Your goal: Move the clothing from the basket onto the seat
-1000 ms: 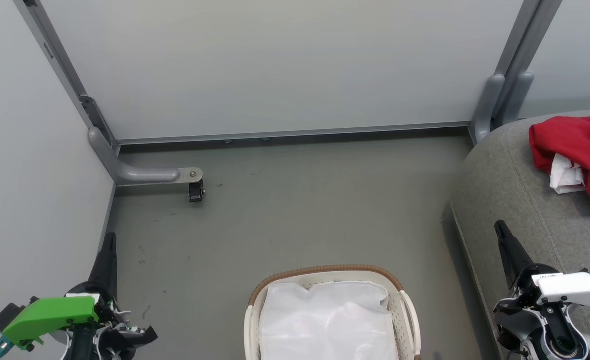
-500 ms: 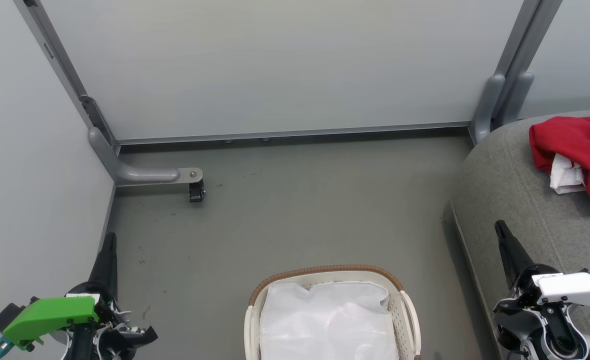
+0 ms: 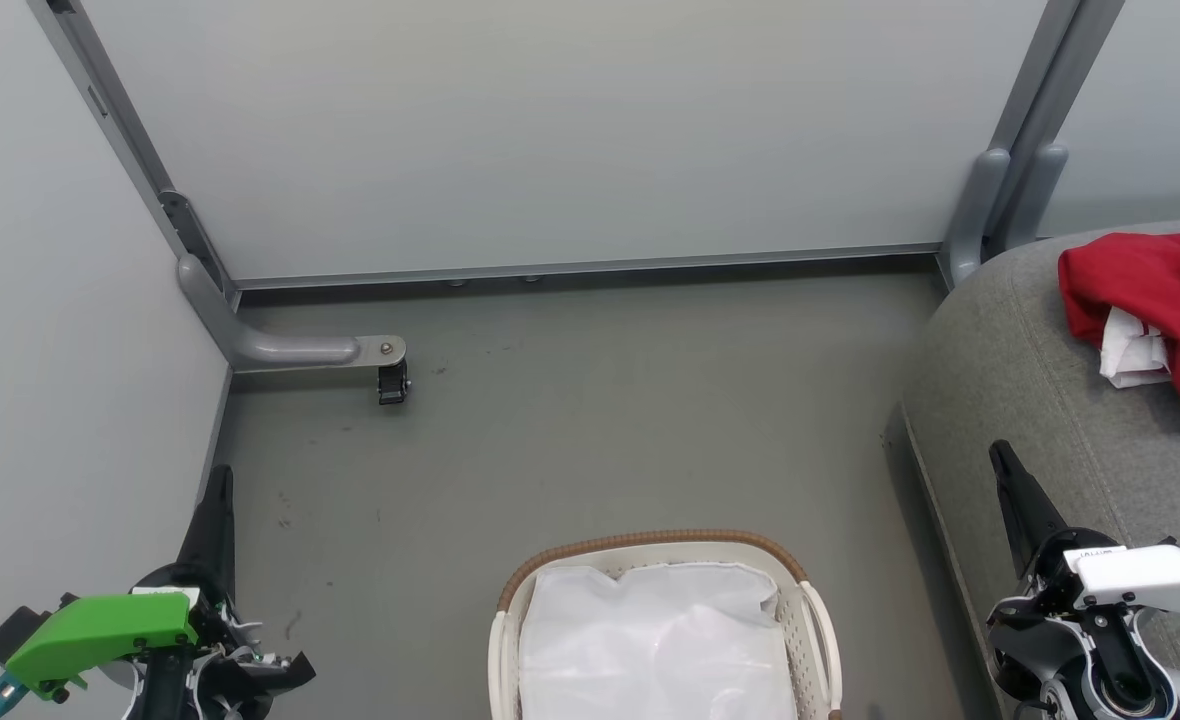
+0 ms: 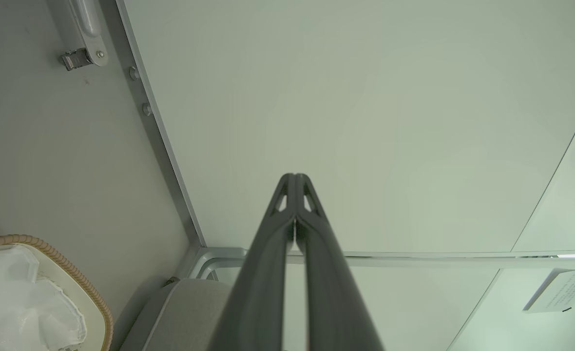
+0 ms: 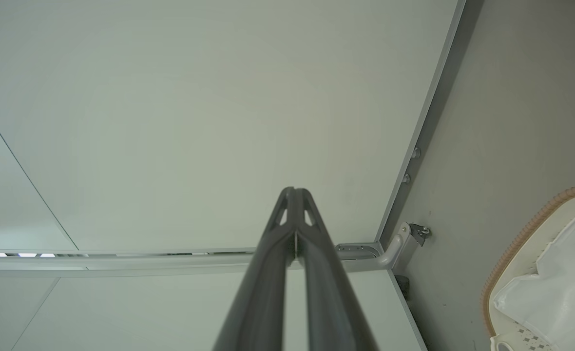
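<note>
Red clothing (image 3: 1155,305) with white trim lies crumpled on the grey seat (image 3: 1040,400) at the right edge of the head view. The cream basket (image 3: 815,620) with a brown rim stands on the floor at the bottom centre, with a white liner sheet (image 3: 655,640) inside; the basket (image 4: 97,307) also appears at the lower left of the left wrist view and the basket (image 5: 511,253) at the right of the right wrist view. My left gripper (image 3: 218,480) is shut and empty at the lower left. My right gripper (image 3: 1000,458) is shut and empty beside the seat's edge.
Pale partition walls (image 3: 550,130) close the space behind and to the left. A grey foot bracket with a caster (image 3: 390,380) juts out onto the grey floor (image 3: 600,420) at the left. Upright grey posts (image 3: 1010,190) stand by the seat's far corner.
</note>
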Available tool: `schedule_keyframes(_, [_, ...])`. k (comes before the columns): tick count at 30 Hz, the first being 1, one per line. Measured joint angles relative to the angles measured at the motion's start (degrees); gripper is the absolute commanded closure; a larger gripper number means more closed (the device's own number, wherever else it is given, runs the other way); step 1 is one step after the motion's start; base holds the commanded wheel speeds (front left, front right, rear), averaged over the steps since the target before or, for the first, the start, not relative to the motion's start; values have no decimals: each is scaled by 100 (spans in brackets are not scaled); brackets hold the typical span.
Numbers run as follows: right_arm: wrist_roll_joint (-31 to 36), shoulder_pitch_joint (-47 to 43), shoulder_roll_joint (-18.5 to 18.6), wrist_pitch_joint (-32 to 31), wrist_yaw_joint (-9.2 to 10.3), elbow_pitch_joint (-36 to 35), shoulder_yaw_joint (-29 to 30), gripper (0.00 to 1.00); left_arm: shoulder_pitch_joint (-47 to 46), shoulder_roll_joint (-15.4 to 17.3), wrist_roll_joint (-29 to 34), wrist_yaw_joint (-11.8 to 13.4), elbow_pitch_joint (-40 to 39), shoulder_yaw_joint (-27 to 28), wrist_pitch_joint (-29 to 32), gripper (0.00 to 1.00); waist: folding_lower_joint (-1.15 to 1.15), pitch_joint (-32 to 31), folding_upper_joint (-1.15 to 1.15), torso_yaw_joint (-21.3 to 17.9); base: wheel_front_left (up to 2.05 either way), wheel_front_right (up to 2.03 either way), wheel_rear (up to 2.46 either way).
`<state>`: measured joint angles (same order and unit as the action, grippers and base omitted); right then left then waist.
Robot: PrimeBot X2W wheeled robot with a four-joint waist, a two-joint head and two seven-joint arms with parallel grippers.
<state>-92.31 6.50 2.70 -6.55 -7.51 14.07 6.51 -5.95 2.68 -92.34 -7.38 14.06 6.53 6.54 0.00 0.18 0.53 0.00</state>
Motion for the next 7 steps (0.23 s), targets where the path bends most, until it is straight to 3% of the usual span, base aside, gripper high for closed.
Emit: schedule_keyframes(7, [0,0,0,0,0,0,0,100,0,0,0,0,-1,0,0,100,0,0,0,0,0,0,0])
